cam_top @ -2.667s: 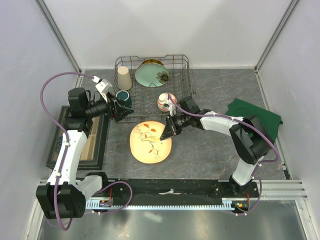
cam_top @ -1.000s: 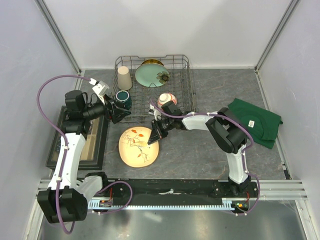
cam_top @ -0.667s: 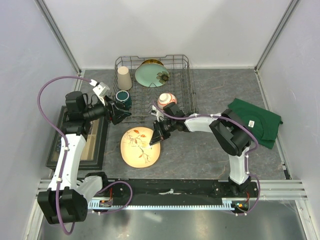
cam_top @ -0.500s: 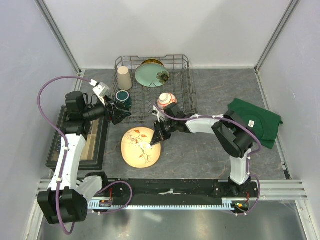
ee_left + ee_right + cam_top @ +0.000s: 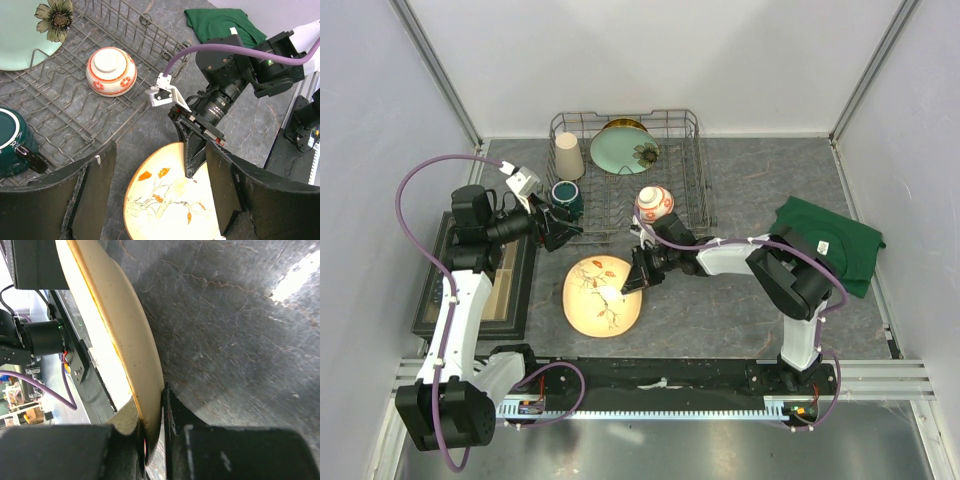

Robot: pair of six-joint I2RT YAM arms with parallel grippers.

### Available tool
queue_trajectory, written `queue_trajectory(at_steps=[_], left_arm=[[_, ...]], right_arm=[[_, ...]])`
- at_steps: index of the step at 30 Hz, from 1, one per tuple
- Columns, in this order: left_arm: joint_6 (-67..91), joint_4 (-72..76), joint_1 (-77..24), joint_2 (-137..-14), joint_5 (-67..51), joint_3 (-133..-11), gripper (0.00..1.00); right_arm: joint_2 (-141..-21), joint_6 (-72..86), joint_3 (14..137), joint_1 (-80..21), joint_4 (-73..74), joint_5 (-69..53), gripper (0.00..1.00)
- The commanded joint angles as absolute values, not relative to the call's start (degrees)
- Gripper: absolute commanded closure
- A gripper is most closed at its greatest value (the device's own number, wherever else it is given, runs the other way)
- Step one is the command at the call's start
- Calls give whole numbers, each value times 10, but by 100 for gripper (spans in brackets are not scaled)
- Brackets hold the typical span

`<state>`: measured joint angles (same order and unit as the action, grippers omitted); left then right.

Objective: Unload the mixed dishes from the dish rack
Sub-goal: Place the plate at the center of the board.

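Observation:
My right gripper (image 5: 638,275) is shut on the right rim of the cream floral plate (image 5: 598,297), which sits low in front of the dish rack (image 5: 695,170). The right wrist view shows the rim (image 5: 120,345) pinched between the fingers (image 5: 172,415). My left gripper (image 5: 560,230) is open and empty at the rack's front left, looking down on the plate (image 5: 170,200). In the rack are the dark green mug (image 5: 567,196), the tall beige cup (image 5: 568,156), the pale-green flower plate (image 5: 623,150), the small yellow plate (image 5: 620,124) behind it and the red-and-white bowl (image 5: 654,203).
A flat dark-framed tray (image 5: 470,290) lies at the left under the left arm. A green cloth (image 5: 825,240) lies at the right. Grey walls close in three sides of the table.
My right gripper has carried the cream plate a little leftward and lower, in front of the rack. Over the last half second it barely moved. The left gripper stayed put.

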<state>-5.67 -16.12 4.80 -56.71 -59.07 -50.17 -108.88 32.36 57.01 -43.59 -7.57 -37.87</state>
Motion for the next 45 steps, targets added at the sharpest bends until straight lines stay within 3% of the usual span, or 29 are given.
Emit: queue_trajectory(at_steps=[1, 6, 16, 45], left_arm=[[-61, -147, 52, -558, -601, -499, 21], [-64, -148, 52, -553, -600, -495, 21], [-69, -149, 52, -546, -600, -484, 21], [-72, -149, 52, -541, -604, -480, 21]], right_arm=[[-1080, 344, 559, -453, -132, -370, 100], [-1078, 352, 545, -462, -149, -367, 95], [-1071, 335, 537, -469, -144, -348, 73], [-1050, 229, 568, -472, -33, -281, 47]])
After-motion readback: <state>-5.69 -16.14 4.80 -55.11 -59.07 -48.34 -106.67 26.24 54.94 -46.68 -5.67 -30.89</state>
